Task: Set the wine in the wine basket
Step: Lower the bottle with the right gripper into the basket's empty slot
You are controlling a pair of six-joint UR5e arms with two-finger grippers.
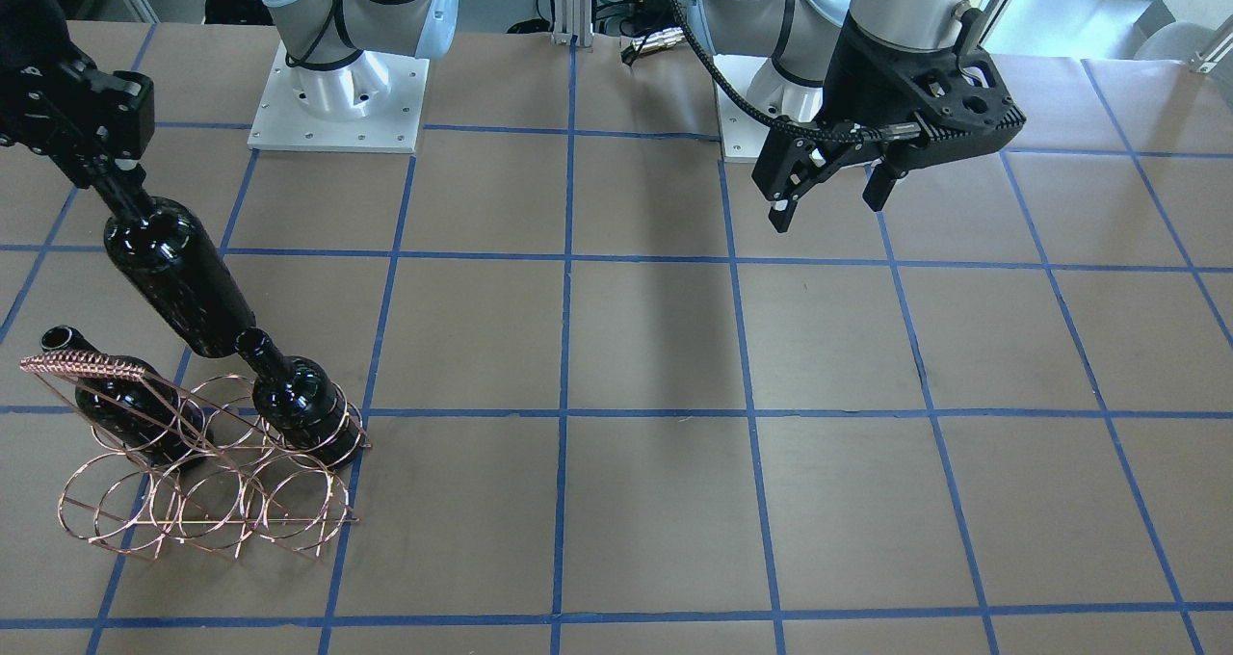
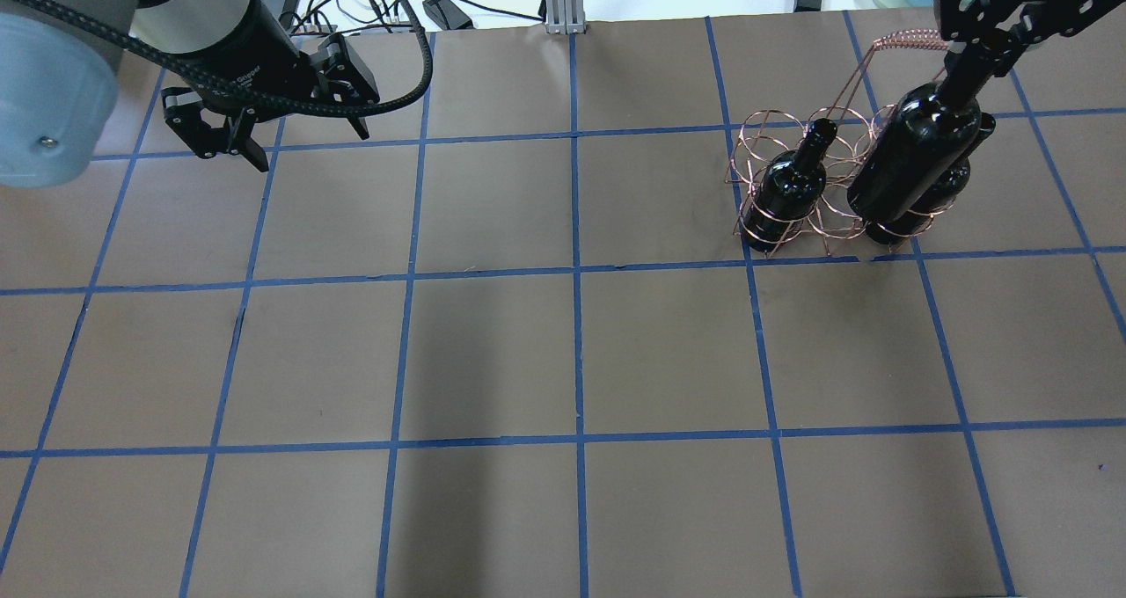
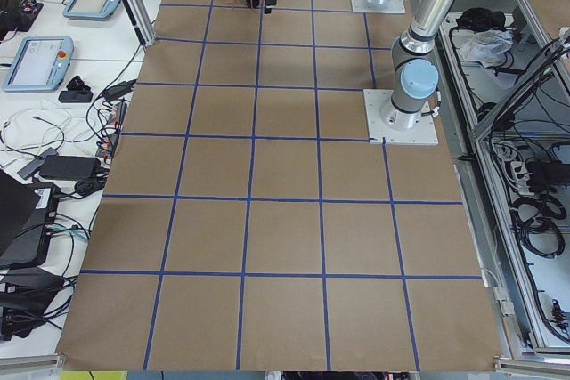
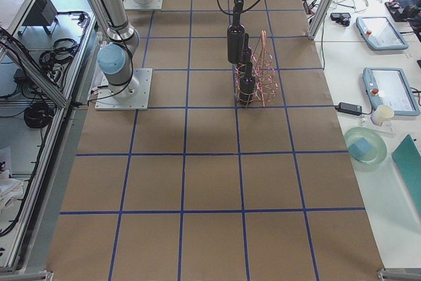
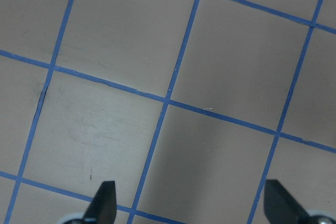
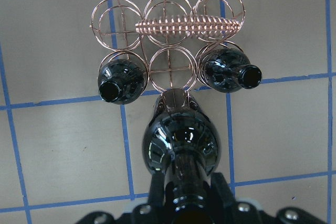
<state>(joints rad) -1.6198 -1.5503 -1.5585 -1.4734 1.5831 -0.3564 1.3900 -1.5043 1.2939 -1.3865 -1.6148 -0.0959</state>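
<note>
My right gripper [image 1: 120,188] is shut on the neck of a glossy black wine bottle [image 1: 173,275] and holds it upright, base down. The bottle's base hangs just beside the middle ring of the copper wire basket [image 1: 202,501]. In the right wrist view the held bottle [image 6: 181,142] points at the empty middle ring between two other black bottles [image 6: 121,80] [image 6: 226,72] that stand in the outer rings. From overhead the held bottle [image 2: 915,154] overlaps the basket [image 2: 774,127]. My left gripper [image 2: 310,147] is open and empty, far from the basket.
The table [image 2: 563,352] is brown paper with a blue tape grid. The two arm bases [image 1: 337,96] stand at the robot's edge. The left wrist view shows only the table under the open fingers [image 5: 105,198].
</note>
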